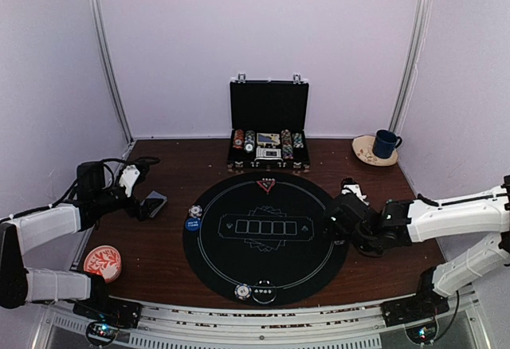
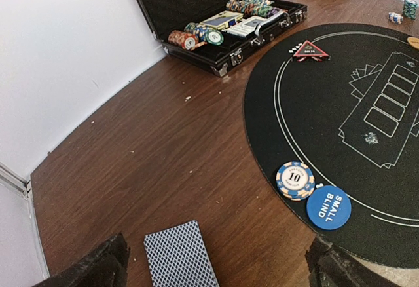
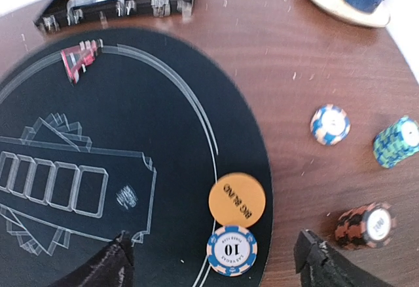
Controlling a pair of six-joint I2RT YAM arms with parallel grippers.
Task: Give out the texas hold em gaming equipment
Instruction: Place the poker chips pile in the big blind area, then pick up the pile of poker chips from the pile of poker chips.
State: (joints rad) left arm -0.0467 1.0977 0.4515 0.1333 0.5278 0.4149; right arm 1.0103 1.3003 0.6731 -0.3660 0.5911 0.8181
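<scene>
A grey-blue-backed deck of playing cards lies flat on the wood between the wide-apart fingers of my left gripper, which is open and touches nothing. On the black round mat, at its left edge, lie a blue-striped "10" chip and a blue "small blind" disc. My right gripper hangs open over the mat's right edge. Another "10" chip lies free between its fingers, touching an orange "big blind" disc. A red triangle marker sits at the mat's far edge. A white chip and a dark disc lie at its near edge.
The open black briefcase with rows of chips stands behind the mat. Loose chip stacks lie on the wood right of the mat: blue-white, green-blue, dark red. A blue mug on a saucer is far right. A red-and-white dish is near left.
</scene>
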